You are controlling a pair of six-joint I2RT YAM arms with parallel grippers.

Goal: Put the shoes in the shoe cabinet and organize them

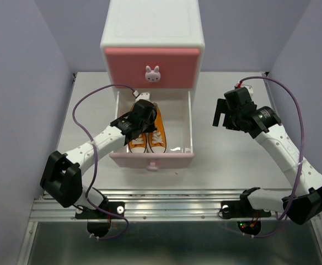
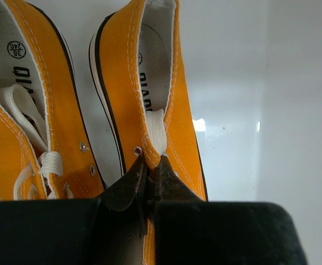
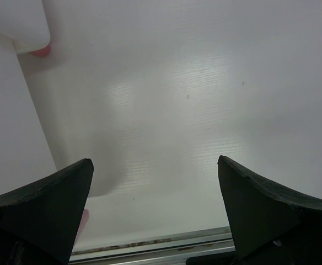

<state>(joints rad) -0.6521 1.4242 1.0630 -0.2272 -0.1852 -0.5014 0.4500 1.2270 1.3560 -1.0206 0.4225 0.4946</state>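
From my console, starting at the left, I see the left arm reaching forward and inward over the table (image 1: pixel 227 171), its purple cable (image 1: pixel 81 107) looping beside it; the left gripper (image 1: pixel 144 119) is down inside the lower drawer (image 1: pixel 190 118) of the shoe cabinet (image 1: pixel 150 27), and that drawer is pulled out toward the arms. Two orange sneakers lie side by side in the left part of the drawer, toes toward its pink front. The left orange sneaker (image 1: pixel 137 142) sits apart from the fingers, its white laces loose across the opening; the right orange sneaker (image 1: pixel 157 137) is just beside it. On the left wrist camera I see the fingers (image 2: pixel 129 185) pinched together on the upper edge of the right sneaker's left wall, by an eyelet, with the white tongue touching their right side. Above the open drawer, the upper drawer (image 1: pixel 175 66) is closed, its bunny knob (image 1: pixel 153 73) at the middle of the pink front. Further right, the right gripper (image 1: pixel 221 117) hangs over the table, well apart from the cabinet; its wrist camera shows its two dark fingers (image 3: pixel 51 204) spread wide above the white table surface, with a pink foot (image 3: pixel 41 52) of the cabinet at the upper left.
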